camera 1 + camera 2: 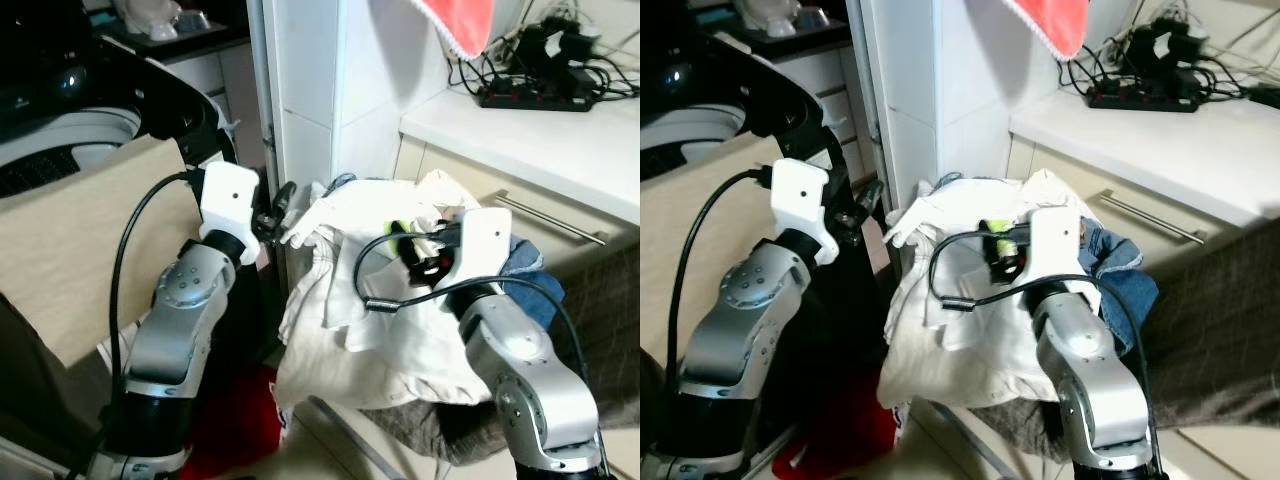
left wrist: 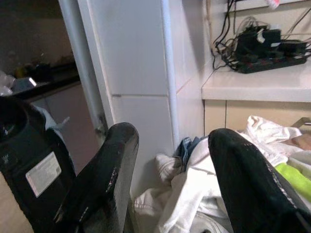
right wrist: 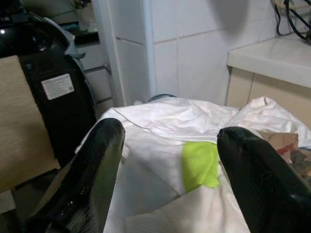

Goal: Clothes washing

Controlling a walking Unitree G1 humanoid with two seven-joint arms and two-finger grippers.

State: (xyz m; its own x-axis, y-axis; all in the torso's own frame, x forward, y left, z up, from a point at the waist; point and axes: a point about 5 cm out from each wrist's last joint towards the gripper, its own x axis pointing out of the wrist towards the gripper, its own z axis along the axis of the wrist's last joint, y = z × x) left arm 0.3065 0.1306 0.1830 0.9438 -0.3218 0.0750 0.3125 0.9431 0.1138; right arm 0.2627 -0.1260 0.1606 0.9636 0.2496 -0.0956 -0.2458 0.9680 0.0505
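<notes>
A heap of white clothes (image 1: 370, 310) fills a dark cloth hamper (image 1: 600, 330) in front of me. A yellow-green piece (image 3: 199, 165) and some blue denim (image 1: 530, 285) lie in the heap. My left gripper (image 1: 283, 207) hovers at the heap's left edge, open with nothing between its fingers (image 2: 114, 160). Over the middle of the heap, close to the green piece, my right gripper (image 1: 408, 245) is also open and empty. The washing machine (image 1: 70, 135) stands at the left with its black lid raised.
A white tiled pillar (image 1: 310, 90) rises just behind the hamper. At the right runs a white counter (image 1: 540, 135) with a power strip (image 1: 535, 97) and cables; a red towel (image 1: 460, 25) hangs above. Something red (image 1: 235, 420) lies on the floor below.
</notes>
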